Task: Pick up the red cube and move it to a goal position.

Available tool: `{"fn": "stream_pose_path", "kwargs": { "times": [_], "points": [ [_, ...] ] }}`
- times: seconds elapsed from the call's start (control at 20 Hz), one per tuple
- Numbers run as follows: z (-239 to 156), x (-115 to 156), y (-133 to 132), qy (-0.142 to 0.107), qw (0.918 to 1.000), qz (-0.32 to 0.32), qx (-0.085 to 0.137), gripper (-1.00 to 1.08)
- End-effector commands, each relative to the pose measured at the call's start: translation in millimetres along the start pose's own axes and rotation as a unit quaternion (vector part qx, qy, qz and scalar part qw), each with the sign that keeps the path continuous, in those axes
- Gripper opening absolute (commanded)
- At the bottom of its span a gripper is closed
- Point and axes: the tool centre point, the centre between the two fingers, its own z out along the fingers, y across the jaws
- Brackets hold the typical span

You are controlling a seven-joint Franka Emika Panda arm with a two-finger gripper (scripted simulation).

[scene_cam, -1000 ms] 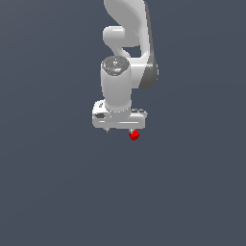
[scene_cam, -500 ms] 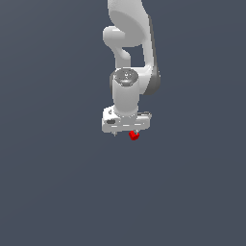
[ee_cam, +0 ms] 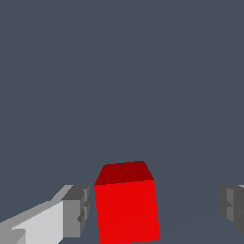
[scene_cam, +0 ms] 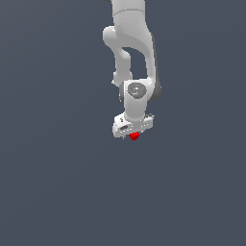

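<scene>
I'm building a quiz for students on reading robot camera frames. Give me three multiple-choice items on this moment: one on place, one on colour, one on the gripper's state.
1. Where is the small red cube relative to the white robot gripper?
A. Between its two fingers
B. Far off to one side of it
C. On top of the arm

2. What colour is the cube?
A. Blue
B. Red
C. Green

3. How do the gripper's fingers stand?
A. Clamped on the cube
B. Shut with nothing between
C. Open, with a gap on each side of the cube

Answers: 1 A, the wrist view shows the cube between the fingers, and the exterior view shows it just under the gripper. 2 B, every visible face is red. 3 C, the wrist view shows grey background between each finger and the cube.
</scene>
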Motion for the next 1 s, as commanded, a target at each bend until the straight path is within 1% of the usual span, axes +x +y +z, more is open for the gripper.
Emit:
{"fn": "stream_pose_path", "kwargs": {
  "times": [0.0,0.25,0.45,0.5,0.95],
  "points": [
    [13.1,-5.4,-7.5,0.000,0.9998,-0.022,-0.001,1.00],
    [29.1,-12.2,-15.5,-0.001,0.9989,-0.046,-0.002,1.00],
    [33.1,-14.0,-17.2,-0.001,0.9986,-0.052,-0.002,1.00],
    [33.1,-14.0,-17.2,-0.001,0.9986,-0.052,-0.002,-1.00],
    [33.1,-14.0,-17.2,-0.001,0.9986,-0.052,-0.002,-1.00]
  ]
}}
